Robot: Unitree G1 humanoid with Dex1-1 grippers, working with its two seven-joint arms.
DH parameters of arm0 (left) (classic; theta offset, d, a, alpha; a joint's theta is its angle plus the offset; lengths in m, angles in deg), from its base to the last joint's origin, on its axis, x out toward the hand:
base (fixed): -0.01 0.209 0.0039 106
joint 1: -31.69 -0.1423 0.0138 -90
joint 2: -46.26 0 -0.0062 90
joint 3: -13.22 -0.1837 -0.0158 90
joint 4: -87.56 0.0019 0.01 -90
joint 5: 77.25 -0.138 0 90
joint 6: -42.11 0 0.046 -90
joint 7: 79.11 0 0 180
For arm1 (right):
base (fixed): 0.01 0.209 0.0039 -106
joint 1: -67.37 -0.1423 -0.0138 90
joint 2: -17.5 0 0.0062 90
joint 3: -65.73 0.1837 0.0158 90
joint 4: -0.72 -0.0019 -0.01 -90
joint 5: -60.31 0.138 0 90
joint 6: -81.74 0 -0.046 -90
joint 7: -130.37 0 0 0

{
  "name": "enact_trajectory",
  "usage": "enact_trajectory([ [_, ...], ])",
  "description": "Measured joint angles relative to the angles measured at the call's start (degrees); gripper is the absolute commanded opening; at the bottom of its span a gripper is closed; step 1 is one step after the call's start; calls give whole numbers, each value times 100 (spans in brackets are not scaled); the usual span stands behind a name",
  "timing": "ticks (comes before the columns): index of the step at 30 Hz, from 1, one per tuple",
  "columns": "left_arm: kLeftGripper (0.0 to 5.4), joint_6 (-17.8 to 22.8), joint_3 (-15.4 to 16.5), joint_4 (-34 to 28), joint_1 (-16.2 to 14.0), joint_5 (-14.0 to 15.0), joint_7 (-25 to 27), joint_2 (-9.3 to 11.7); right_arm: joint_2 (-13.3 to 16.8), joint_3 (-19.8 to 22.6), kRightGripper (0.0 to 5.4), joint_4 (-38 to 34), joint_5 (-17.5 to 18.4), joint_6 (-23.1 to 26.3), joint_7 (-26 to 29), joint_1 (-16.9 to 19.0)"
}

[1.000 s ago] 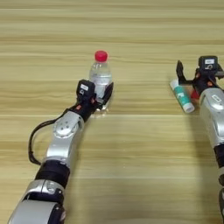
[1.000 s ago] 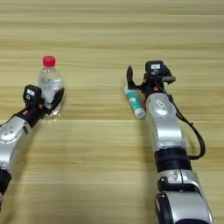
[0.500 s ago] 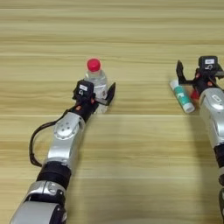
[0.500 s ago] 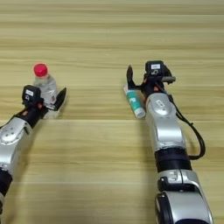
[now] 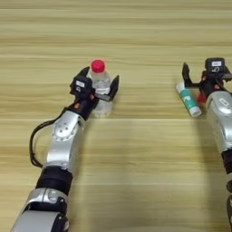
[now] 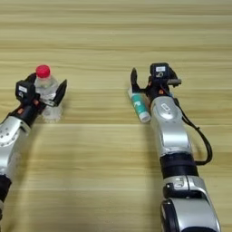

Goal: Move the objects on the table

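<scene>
On the light wooden worktop (image 5: 136, 41) with plank-like grain, a small clear plastic bottle with a red cap (image 5: 100, 86) stands upright at about 10 o'clock from the centre of the left eye view. The left gripper (image 5: 100, 84) sits around it, its jaws spread wide: one black finger shows at the bottle's 9 o'clock side and the other at its 3 o'clock side, both apart from the plastic rather than pressed to it. The silver left arm runs back toward 7 o'clock.

A green-and-white tube (image 6: 138, 105) lies flat at the 3 o'clock side of that view, its length running from 11 to 5 o'clock. The right gripper (image 6: 152, 84) rests at the tube's far end, its jaws open, one black finger (image 6: 134, 78) standing at the tube's 12 o'clock end. A small red thing (image 5: 201, 97) shows just beside the tube, half hidden by the gripper.
</scene>
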Motion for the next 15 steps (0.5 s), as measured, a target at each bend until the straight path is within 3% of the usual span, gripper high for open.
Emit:
enact_trajectory([
  [15, 538, -14, 37, -818, -149, 431, 261, -84, -1, -1, 540, 0, -2, 0, 4, 0],
])
